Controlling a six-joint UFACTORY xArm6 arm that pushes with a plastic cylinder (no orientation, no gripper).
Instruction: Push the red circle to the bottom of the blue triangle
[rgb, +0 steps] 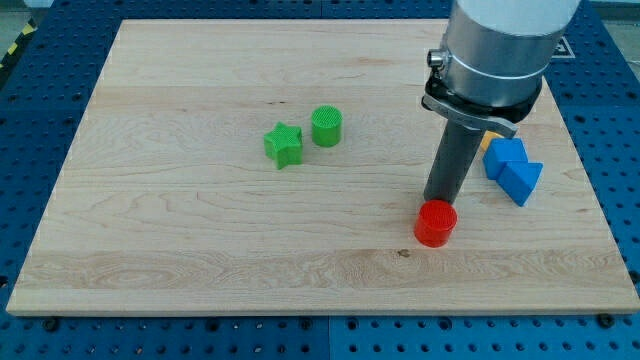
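Bright red round plastic block (436, 223). Two blue plastic blocks, one a triangle (521, 181), one blocky (503, 156). Green plastic star (284, 144) and green round block (326, 126), both with thin stripes. Pale wooden board (200, 220) with wavy brown grain. Dark grey rod, tip (437, 200).

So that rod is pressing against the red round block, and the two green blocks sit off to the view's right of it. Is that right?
Not quite. In the camera view the green star and green cylinder sit to the view's left of the red circle, not its right. My tip does stand at that block's top edge.
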